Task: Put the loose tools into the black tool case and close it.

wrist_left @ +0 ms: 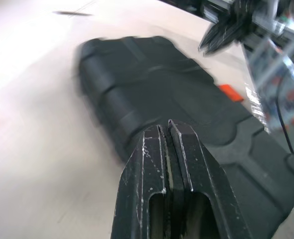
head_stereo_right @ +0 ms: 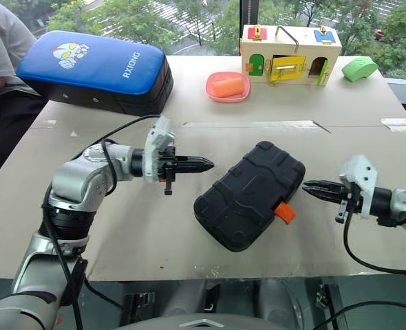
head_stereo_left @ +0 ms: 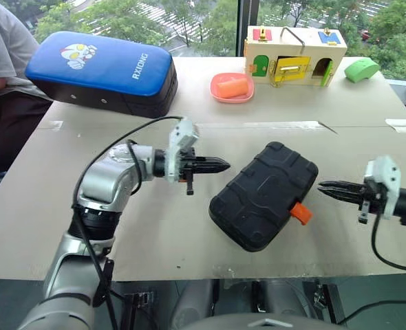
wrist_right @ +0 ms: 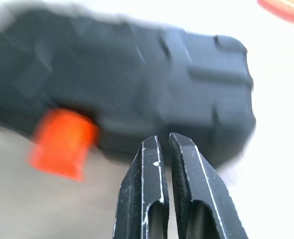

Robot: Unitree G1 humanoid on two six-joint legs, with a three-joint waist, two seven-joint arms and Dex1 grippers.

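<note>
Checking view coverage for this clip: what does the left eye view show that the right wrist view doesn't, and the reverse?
Left eye view alone: the whole table, the blue padded bag, the pink dish, the wooden latch box, a green object, a person's sleeve, and the shut left gripper, clear of the case.

Right wrist view alone: a close look along the right gripper, fingers together, empty, just short of the case.

Both: the closed black tool case and its orange latch.
</note>
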